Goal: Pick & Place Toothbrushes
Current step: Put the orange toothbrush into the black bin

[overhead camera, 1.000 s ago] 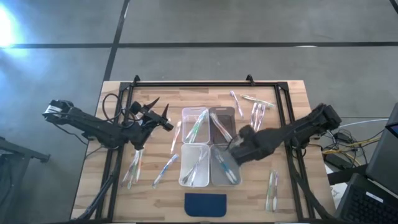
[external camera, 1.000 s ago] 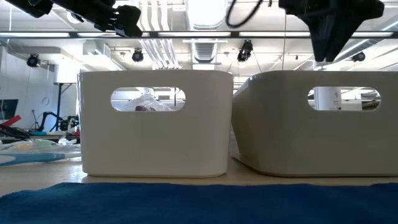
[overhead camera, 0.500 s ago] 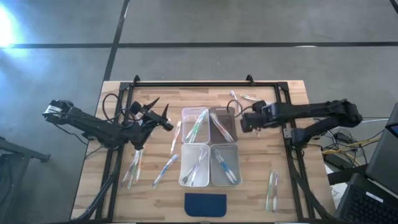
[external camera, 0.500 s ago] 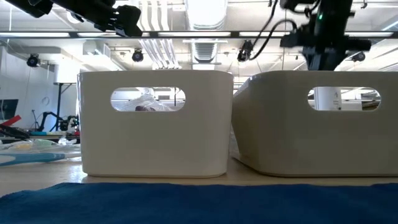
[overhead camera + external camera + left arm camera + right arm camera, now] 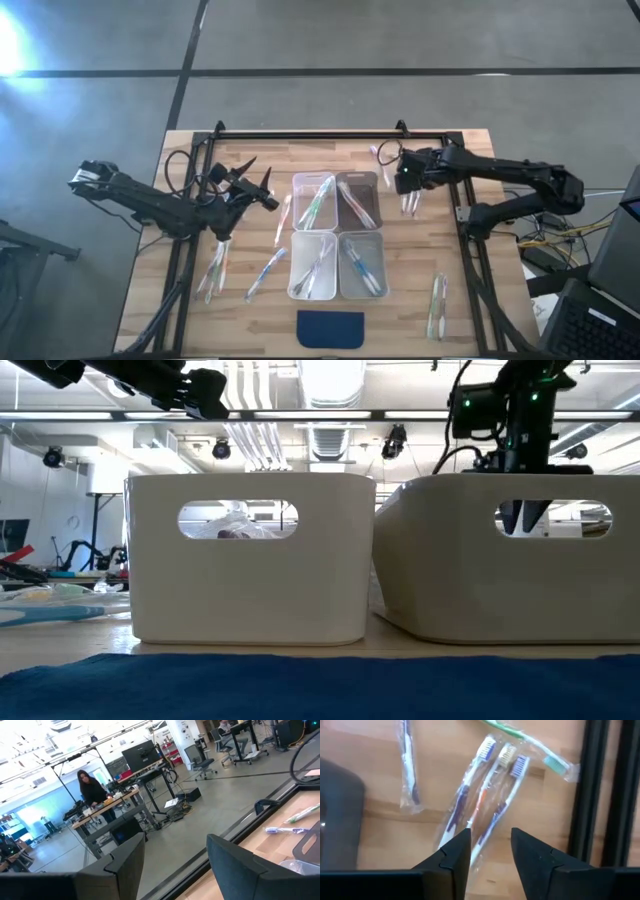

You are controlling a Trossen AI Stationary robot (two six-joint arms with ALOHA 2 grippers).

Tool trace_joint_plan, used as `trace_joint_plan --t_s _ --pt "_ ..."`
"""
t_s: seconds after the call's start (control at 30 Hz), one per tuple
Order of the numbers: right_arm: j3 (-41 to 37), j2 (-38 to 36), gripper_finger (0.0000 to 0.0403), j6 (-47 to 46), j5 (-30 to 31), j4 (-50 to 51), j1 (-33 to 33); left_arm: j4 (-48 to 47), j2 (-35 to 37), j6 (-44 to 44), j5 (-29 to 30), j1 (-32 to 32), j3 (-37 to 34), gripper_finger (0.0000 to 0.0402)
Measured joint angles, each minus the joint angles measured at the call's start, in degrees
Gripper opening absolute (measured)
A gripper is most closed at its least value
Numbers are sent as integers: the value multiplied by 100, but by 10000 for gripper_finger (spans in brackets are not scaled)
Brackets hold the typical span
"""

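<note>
**Wood, plastic and film on the worktop**

The worktop (image 5: 460, 310) is pale wood with a visible grain and a matt finish. A black metal frame (image 5: 320, 133) edges it. The four bins (image 5: 337, 236) are plastic, opaque and smooth in the low view. The toothbrushes (image 5: 485, 795) lie in glossy, crinkled clear film, with plastic handles and bristled heads. The blue pad (image 5: 331, 327) looks like matt cloth. The right claw (image 5: 490, 851) has matt dark fingers.
</note>
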State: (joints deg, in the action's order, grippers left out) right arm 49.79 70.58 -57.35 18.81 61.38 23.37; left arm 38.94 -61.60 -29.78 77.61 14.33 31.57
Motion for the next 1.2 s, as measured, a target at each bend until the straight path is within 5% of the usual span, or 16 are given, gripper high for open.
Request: trace_joint_plan --t_s 0.43,1.2 --pt "-390 3 185 552 -499 -916 777 -2 0 0 -3 0 0 218" --pt "-1504 14 136 222 -840 -2334 831 -2 0 0 -3 0 0 218"
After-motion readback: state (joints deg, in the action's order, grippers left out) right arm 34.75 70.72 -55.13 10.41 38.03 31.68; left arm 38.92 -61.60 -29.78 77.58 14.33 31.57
